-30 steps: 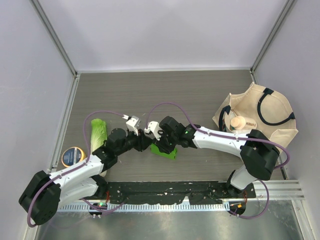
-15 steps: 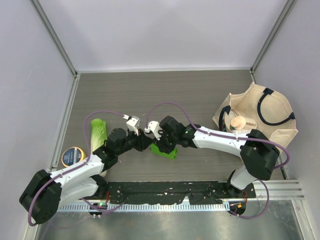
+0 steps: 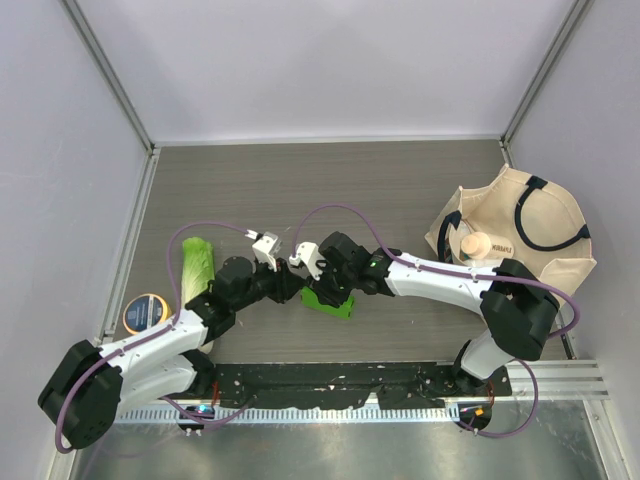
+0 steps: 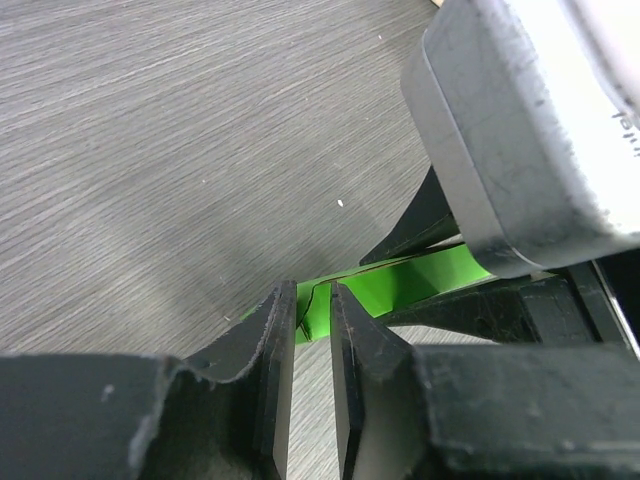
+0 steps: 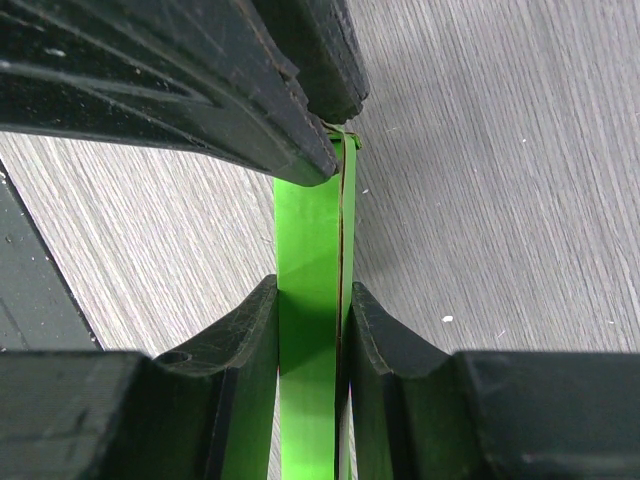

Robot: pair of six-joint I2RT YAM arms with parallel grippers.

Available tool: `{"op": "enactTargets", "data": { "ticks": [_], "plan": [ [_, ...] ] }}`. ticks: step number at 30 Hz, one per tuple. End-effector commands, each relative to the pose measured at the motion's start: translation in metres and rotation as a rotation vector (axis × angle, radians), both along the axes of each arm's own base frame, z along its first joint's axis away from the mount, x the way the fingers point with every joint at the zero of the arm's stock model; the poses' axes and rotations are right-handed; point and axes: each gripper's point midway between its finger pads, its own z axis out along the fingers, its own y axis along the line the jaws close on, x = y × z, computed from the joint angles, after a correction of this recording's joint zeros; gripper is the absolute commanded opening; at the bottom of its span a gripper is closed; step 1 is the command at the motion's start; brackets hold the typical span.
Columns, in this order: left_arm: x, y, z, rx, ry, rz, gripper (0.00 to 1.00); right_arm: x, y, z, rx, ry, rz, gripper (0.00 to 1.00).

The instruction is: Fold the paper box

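The bright green paper box (image 3: 330,302) is held on edge just above the table's middle front, between both grippers. My right gripper (image 3: 322,288) is shut on it: in the right wrist view its jaws (image 5: 312,300) press both sides of the flattened green strip (image 5: 308,220). My left gripper (image 3: 290,284) comes in from the left and is closing on the box's far end. In the left wrist view the narrow gap at its tips (image 4: 312,302) shows the green edge (image 4: 420,278). The right gripper's body hides much of the box from above.
A long pale-green cabbage (image 3: 196,265) lies left of the left arm, with a round tin (image 3: 146,312) near the left wall. A beige tote bag (image 3: 520,235) holding a bottle (image 3: 478,245) sits at the right. Walls enclose the table on three sides.
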Motion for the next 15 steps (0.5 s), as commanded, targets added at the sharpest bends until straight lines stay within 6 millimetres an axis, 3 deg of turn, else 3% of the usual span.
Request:
{"op": "enactTargets", "data": {
  "ticks": [1, 5, 10, 15],
  "plan": [
    [0.0052, -0.0041, 0.0117, -0.019, -0.028, 0.005, 0.23, 0.0028, 0.0093, 0.0042, 0.026, -0.001, 0.014, 0.12],
    [0.0028, -0.0035, 0.0092, -0.016, -0.022, 0.003, 0.28, 0.0019, 0.011, 0.0046, 0.03, -0.001, 0.019, 0.12],
    [0.0016, -0.0011, 0.0091, -0.009, -0.022, 0.008, 0.24, 0.0021, 0.0102, 0.0045, 0.031, -0.002, 0.017, 0.12],
    [0.001, -0.0035, 0.0064, -0.007, -0.008, 0.002, 0.12, 0.002, 0.0108, 0.0025, 0.028, 0.003, 0.016, 0.12]
  ]
}}
